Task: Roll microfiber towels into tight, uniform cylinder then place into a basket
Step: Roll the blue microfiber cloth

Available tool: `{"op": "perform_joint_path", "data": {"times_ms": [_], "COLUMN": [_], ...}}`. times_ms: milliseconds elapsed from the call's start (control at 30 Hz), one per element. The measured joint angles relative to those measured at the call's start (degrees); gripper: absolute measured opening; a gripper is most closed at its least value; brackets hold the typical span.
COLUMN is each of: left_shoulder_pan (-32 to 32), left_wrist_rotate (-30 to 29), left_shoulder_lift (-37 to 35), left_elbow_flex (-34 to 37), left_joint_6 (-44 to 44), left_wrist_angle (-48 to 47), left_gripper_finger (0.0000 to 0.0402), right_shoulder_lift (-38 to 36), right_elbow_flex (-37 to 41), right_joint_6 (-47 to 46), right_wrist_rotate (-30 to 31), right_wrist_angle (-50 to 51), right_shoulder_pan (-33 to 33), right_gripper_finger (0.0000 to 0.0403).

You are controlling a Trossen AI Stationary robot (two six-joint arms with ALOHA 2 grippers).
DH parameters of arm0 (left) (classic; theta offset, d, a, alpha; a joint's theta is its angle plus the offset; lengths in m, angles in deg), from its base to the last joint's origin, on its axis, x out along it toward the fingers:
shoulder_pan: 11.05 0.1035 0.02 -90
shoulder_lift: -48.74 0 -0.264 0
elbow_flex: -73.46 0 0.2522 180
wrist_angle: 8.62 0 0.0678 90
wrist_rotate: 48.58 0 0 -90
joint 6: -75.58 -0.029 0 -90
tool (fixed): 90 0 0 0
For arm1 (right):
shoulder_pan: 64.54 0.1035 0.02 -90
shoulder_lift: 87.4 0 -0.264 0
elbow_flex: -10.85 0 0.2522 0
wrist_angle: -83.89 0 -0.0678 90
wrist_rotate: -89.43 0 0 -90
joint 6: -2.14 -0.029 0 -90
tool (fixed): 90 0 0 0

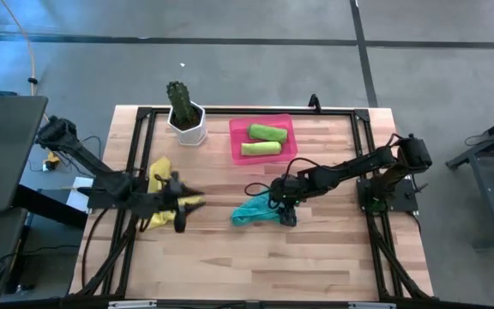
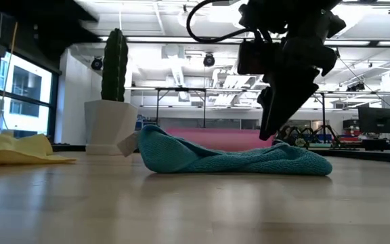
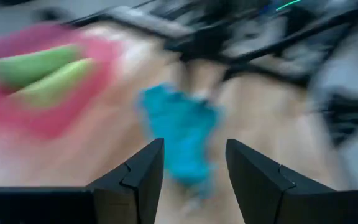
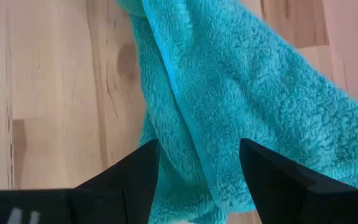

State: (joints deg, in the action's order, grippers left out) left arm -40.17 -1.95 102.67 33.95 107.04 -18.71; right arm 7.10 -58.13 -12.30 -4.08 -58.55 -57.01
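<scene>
At table centre: the teal towel (image 1: 254, 212) is lying crumpled on the wood, in front of the pink basket (image 1: 237, 142).
Right gripper (image 1: 285, 210): hovering over the teal towel's right end, fingers spread apart and gripping nothing; its wrist view is showing the cloth (image 4: 241, 93) filling the gap between the dark fingers.
Left gripper (image 1: 181, 212): sitting at the table's left side, well apart from the teal towel, fingers parted and holding nothing.
Yellow towel (image 1: 163, 190): lying rumpled just beside and partly under the left gripper.
Basket contents: two lime green towels (image 1: 264, 140) are resting rolled inside, side by side.
Low view only: the right gripper (image 2: 276, 112) is hanging just above the teal heap (image 2: 232, 157), its tips close to the cloth; contact cannot be told.
High view only: the cactus pot (image 1: 186, 120) is standing left of the basket.
</scene>
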Motion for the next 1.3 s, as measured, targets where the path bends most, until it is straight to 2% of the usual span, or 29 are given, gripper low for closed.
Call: {"op": "perform_joint_path", "data": {"times_ms": [67, 133, 200, 300, 367, 567, 667, 867, 967, 1133, 1300], "left_shoulder_pan": [2.11, 3.78, 5.32, 7.33, 8.42, 10.1, 9.71, 8.74, 8.46, 8.39, 8.39], "left_wrist_rotate": [6.15, 7.56, 5.65, -2.45, -4.48, 5.26, 5.01, 5.42, 5.4, 5.29, 5.29], "left_shoulder_lift": [3.26, 5.82, 8.74, 12.17, 14.44, 21.78, 24.69, 28.66, 29.68, 29.95, 29.95], "left_elbow_flex": [3.37, 5.1, 5.04, 4.48, 3.92, 0.53, -1.37, -4.26, -4.7, -4.85, -4.85], "left_joint_6": [-7.32, -12.97, -17.01, -21.85, -22.1, -14.3, -12.9, -12.58, -12.36, -11.47, -10.38], "left_wrist_angle": [17.61, 25.72, 30.05, 30.86, 30.94, 30.98, 30.75, 30.94, 30.84, 30.88, 30.88], "left_gripper_finger": [0.0161, 0.0161, 0.0161, 0.0161, 0.0161, 0.0161, 0.0161, 0.0161, 0.0161, 0.0161, 0.0161], "right_shoulder_lift": [0.0, 0.0, -0.01, 0.0, 0.0, -0.01, -0.01, -0.01, -0.01, 0.0, 2.35], "right_elbow_flex": [0.0, 0.0, 0.0, 0.0, 0.0, 0.0, 0.0, 0.0, 0.0, 0.0, 1.18], "right_joint_6": [-0.02, -0.02, -0.01, 0.03, 0.05, 7.74, 12.01, 16.22, 16.43, 17.63, 16.53], "right_wrist_rotate": [0.0, 0.8, 2.3, 4.76, 5.82, 9.29, 12.72, 15.85, 16.52, 23.95, 28.22], "right_wrist_angle": [0.02, 0.05, 0.58, 2.61, 4.88, 11.71, 12.17, 11.46, 10.55, 7.3, 2.07], "right_shoulder_pan": [0.0, 0.0, 0.0, 0.0, 0.0, 0.93, 1.93, 5.53, 8.11, 12.71, 14.87], "right_gripper_finger": [0.0215, 0.0215, 0.0215, 0.0215, 0.0215, 0.0215, 0.0215, 0.0215, 0.0215, 0.0215, 0.0215]}}
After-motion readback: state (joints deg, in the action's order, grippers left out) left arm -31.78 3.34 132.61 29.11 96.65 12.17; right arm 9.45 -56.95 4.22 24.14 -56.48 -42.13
